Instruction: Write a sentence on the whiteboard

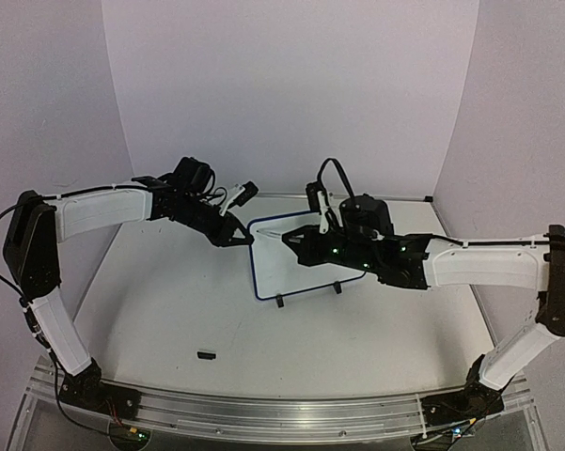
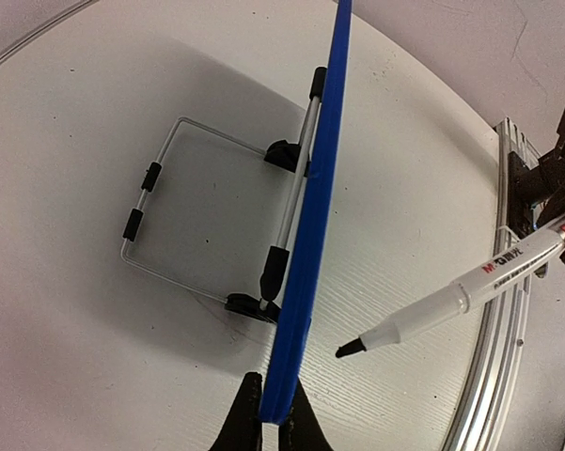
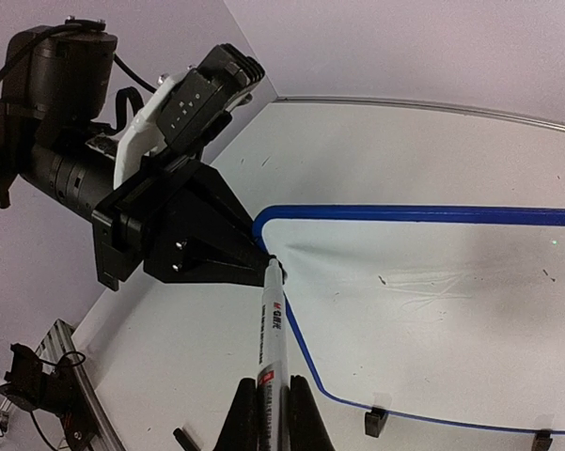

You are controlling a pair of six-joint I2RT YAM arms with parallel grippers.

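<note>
Left hand (image 2: 273, 418) clamped on board (image 3: 423, 272) top corner | right hand (image 3: 273, 404) clamped on marker (image 3: 271, 324), tip near that same corner | board upright on stand (image 2: 151, 177), mid-surface (image 1: 169, 301), unwritten | risk: I press too hard, board tips back or twists free; hands crowd, may collide

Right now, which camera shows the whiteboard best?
The right wrist: it shows the face of the whiteboard. The left wrist sees only its blue edge, end-on. The top view shows it small, partly behind the right arm.
</note>
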